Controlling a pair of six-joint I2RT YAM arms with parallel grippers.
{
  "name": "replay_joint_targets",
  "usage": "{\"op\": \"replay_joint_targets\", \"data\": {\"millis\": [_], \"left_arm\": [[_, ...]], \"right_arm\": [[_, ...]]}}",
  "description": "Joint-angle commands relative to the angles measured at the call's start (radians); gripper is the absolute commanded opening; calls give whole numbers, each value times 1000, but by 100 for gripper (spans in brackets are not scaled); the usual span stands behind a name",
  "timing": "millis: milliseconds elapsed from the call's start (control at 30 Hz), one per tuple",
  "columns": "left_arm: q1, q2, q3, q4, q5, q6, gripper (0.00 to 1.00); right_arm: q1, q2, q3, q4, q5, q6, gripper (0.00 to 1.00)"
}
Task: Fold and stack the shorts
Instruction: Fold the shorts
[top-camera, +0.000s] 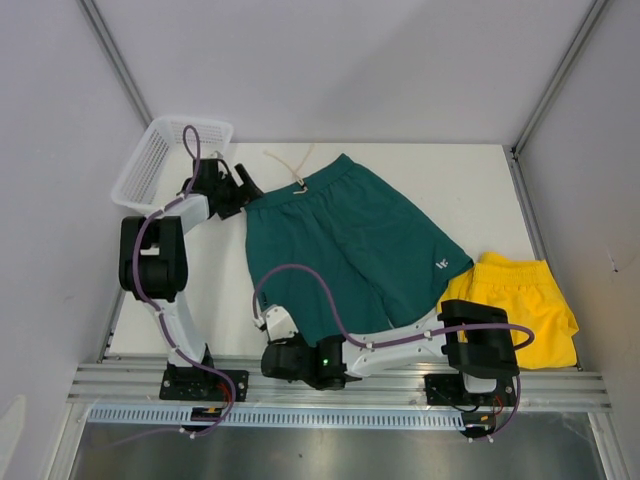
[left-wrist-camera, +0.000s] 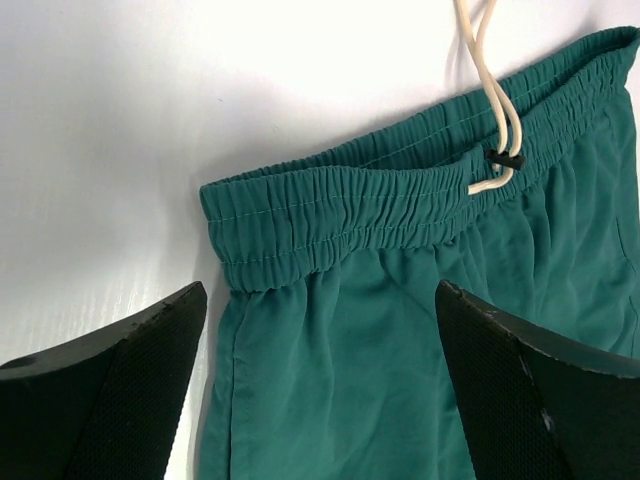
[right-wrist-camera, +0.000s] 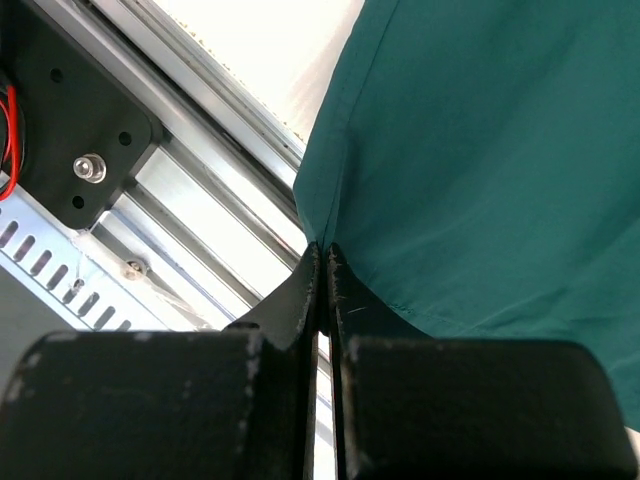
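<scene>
r gripper (right-wrist-camera: 322, 252) tight on teal shorts (right-wrist-camera: 480, 150) hem — l gripper (left-wrist-camera: 320, 292) wide apart over waistband (left-wrist-camera: 340, 215)

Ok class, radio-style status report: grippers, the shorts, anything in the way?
Left gripper open over teal shorts waistband. Right gripper shut on their near hem. Yellow shorts bunched at right, unstacked. Basket far left, clear of both.
</scene>
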Motion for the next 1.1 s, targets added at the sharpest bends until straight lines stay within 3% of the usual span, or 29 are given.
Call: {"op": "replay_joint_targets", "data": {"millis": [0,433,733,1067], "left_arm": [[7,31,31,-26,-55,6,94],[9,67,19,-17,-55,-25,71],[11,71,0,-14,-98,-52,71],[15,166,97,-36,-124,-98,45]], "right_arm": [[8,-30,-16,57,41,27,0],[10,-187,-172,115,159,118,0],[8,-216,-215,149,171,135,0],[4,-236,-251,183,160,127,0]]}}
